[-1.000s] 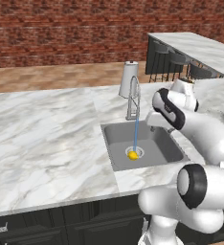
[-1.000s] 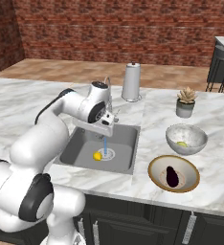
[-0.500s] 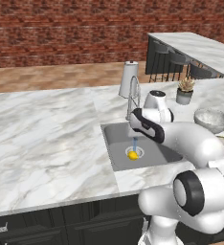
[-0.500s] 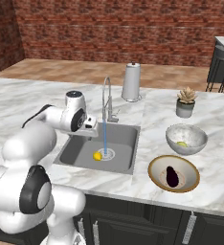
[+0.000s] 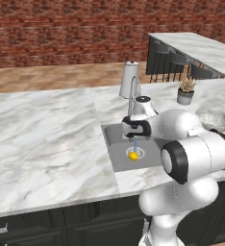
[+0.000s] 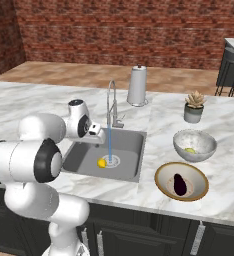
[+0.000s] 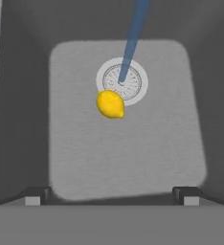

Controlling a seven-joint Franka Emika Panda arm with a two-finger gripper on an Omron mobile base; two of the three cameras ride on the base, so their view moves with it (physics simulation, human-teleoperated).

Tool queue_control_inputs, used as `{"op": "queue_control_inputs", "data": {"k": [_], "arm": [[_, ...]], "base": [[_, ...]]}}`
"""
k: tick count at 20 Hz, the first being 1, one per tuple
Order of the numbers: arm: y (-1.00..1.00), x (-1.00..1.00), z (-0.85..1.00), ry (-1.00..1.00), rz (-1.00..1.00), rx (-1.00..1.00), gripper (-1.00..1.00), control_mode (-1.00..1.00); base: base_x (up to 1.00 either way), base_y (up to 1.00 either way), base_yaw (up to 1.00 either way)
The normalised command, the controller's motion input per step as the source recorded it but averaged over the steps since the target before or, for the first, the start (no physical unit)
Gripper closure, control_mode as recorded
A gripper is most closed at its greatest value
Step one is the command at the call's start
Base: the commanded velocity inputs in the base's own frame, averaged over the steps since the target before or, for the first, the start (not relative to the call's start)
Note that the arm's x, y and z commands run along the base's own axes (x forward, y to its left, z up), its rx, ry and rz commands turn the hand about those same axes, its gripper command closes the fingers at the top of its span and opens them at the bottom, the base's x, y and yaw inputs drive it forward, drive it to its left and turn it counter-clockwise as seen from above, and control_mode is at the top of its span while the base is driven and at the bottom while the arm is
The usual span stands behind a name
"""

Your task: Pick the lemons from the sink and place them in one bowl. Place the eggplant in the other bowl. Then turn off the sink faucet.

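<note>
Claw [image 7: 111, 195] spread wide and grasping nothing, tips far apart at 6 o'clock of the hand view, poised over the sink [image 7: 28, 95] to take what is left there. Straight ahead, bright yellow lemon [image 7: 110, 104] lying on the basin floor, touching the drain ring [image 7: 122, 81] at its 7 o'clock edge, probably rolled to the low point; blue water stream [image 7: 133, 38] dropping from 12 o'clock onto the drain, so tap not yet shut off. Left base view: same lemon [image 5: 133, 155] at the drain, arm bent low across the basin, faucet [image 5: 133, 93] arching behind at 12 o'clock, pale cylinder [image 5: 129, 80] beyond it, potted plant [image 5: 186, 91] off at 2 o'clock. Right base view: lemon [image 6: 102, 162] at 9 o'clock of the drain; grey-white bowl [image 6: 194, 145] at 3 o'clock of the sink with a greenish lemon [image 6: 189, 150] already inside; wooden-rimmed bowl [image 6: 181, 181] just below it, holding the eggplant [image 6: 179, 183]. Judged remaining: second lemon into the speckled bowl, then the lever.
</note>
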Motion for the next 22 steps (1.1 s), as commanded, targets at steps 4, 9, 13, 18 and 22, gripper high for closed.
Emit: {"op": "queue_control_inputs", "data": {"k": [4,9,13,18,22], "arm": [[0.00,0.21,-0.45,0.00,-0.13,0.00,-1.00,-1.00],[-0.01,0.17,-0.44,0.00,-0.07,0.00,-1.00,-1.00],[-0.04,0.21,-0.39,0.00,0.00,0.00,-1.00,-1.00],[-0.02,0.12,-0.40,0.00,0.00,0.00,-1.00,-1.00],[0.00,0.05,-0.26,0.00,0.00,0.01,-1.00,-1.00]], "base": [[0.00,0.00,0.00],[0.00,0.00,0.00],[0.00,0.00,0.00],[0.00,0.00,0.00],[0.00,0.00,0.00]]}}
